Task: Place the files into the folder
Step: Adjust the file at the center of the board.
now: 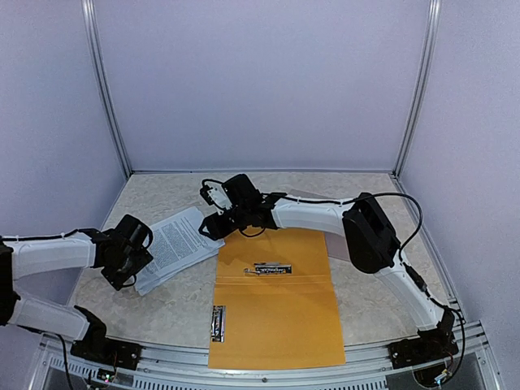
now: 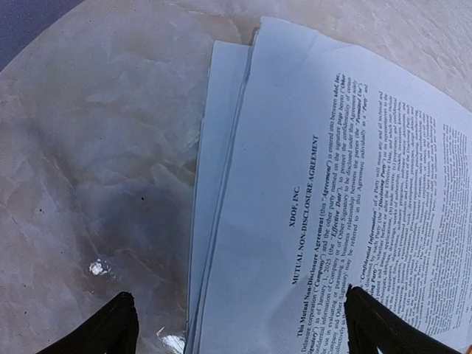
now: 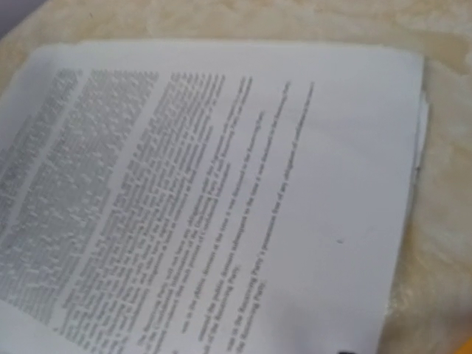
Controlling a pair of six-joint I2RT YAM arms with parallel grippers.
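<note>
The files are a fanned stack of white printed sheets lying on the table left of the orange folder, which lies open and flat. My left gripper hovers over the stack's left end. In the left wrist view it is open, one fingertip over bare table and the other over the top sheet. My right gripper hangs at the stack's right end, near the folder's top-left corner. Its wrist view is filled by blurred printed paper, and its jaws are out of frame.
Two metal clip bars lie on the folder, one near its middle and one at its lower left edge. A taupe sheet edge shows under the right arm. Lilac walls enclose the table, and an aluminium rail runs along the near edge.
</note>
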